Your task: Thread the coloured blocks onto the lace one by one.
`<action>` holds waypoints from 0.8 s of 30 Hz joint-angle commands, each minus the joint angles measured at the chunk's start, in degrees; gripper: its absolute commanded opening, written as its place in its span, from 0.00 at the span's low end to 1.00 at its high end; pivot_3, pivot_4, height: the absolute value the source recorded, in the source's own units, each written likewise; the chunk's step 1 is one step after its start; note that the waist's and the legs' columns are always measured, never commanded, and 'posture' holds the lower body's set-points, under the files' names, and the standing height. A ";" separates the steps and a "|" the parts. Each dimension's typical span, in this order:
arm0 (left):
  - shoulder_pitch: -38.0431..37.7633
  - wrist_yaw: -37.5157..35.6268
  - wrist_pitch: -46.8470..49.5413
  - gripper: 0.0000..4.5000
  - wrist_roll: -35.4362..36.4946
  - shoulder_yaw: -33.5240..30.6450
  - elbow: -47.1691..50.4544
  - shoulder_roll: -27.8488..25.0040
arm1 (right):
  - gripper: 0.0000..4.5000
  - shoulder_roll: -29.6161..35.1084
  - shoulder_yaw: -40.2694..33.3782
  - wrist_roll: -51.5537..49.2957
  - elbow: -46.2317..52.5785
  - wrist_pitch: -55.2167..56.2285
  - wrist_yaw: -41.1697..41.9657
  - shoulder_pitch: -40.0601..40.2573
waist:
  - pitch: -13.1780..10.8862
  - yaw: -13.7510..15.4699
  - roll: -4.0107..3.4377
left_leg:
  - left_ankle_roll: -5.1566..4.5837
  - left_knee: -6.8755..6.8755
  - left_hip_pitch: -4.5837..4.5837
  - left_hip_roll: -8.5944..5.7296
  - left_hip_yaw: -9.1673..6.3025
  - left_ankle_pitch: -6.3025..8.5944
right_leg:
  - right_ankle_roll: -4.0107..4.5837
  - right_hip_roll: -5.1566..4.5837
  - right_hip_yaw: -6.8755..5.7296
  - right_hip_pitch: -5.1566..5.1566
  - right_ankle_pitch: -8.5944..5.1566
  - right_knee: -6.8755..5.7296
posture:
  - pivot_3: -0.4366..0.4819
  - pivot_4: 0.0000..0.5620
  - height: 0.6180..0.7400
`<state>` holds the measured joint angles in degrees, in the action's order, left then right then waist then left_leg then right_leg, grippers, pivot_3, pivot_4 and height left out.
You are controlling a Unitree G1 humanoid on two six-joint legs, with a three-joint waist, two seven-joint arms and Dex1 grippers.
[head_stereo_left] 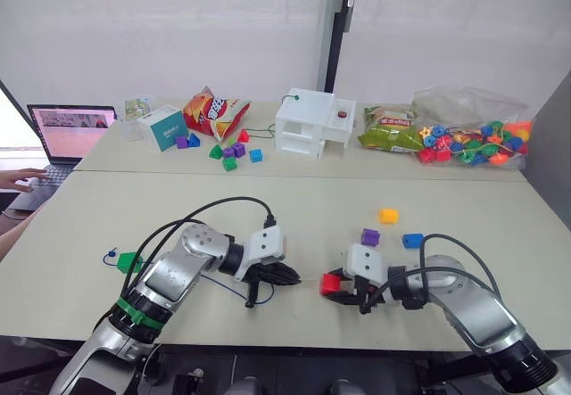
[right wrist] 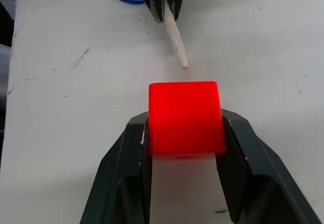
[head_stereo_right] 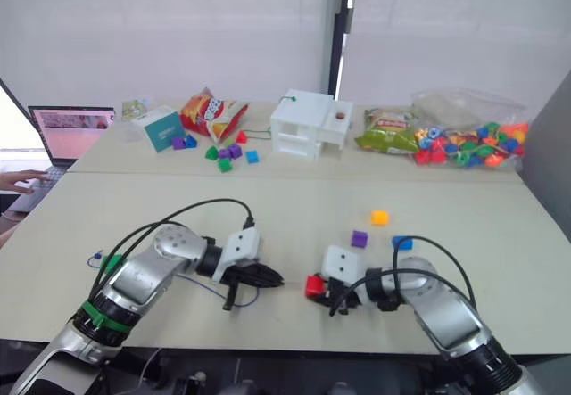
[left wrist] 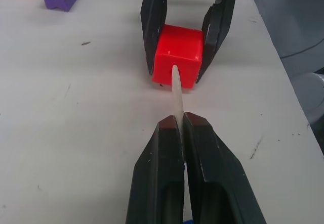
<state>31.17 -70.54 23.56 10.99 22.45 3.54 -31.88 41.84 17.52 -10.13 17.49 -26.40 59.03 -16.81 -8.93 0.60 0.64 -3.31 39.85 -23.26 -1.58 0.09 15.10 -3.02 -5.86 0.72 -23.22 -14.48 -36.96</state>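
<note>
Pinching the lace (left wrist: 175, 90) by its pale tip near the tabletop's front edge, the left gripper (left wrist: 180, 133) is fully closed; the right gripper (right wrist: 185, 128) clamps the red block (right wrist: 185, 115) just beyond. The tip sits just short of the hole, so slight misalignment likely bends it or pushes the block askew.

The red block (right wrist: 185, 118), a plain cube with a hole in one face, sits low over the table, clamped between two black fingers, while the lace's pale stiff tip (left wrist: 176, 95) points at that hole from just in front (the right wrist view shows a small gap). The dark-blue lace (head_stereo_left: 234, 292) loops behind on the table. The purple (head_stereo_left: 370, 237), blue (head_stereo_left: 412, 241) and yellow (head_stereo_left: 388, 216) blocks lie loose further back, and the green block (head_stereo_left: 130, 262) lies far left with lace at it.
</note>
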 commanded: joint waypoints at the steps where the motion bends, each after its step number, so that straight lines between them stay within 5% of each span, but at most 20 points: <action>1: -0.52 0.09 -1.03 0.00 -0.15 0.24 1.58 0.12 | 0.27 0.89 -0.15 0.31 0.70 1.22 1.14 -0.17 | 0.00 0.01 0.00 | 0.00 0.00 0.00 0.00 -0.01 0.00 | 0.00 0.00 0.00 0.00 0.00 0.00 | 0.48 0.27 1.00; 24: -0.93 1.06 -1.05 0.00 -2.67 2.29 2.85 1.68 | 0.27 2.39 2.35 3.54 -0.26 1.54 3.21 0.44 | 0.00 0.08 0.00 | 0.00 0.01 0.04 0.01 -0.01 0.00 | 0.00 0.00 0.00 0.05 0.00 0.00 | 0.48 0.27 1.00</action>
<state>29.09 -69.75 22.66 7.92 24.93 4.77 -30.67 43.47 18.95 -7.47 16.79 -24.02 61.39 -17.03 -8.93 0.68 0.64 -3.32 39.85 -23.23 -1.57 0.09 15.11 -3.02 -5.86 0.72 -23.18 -14.48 -36.95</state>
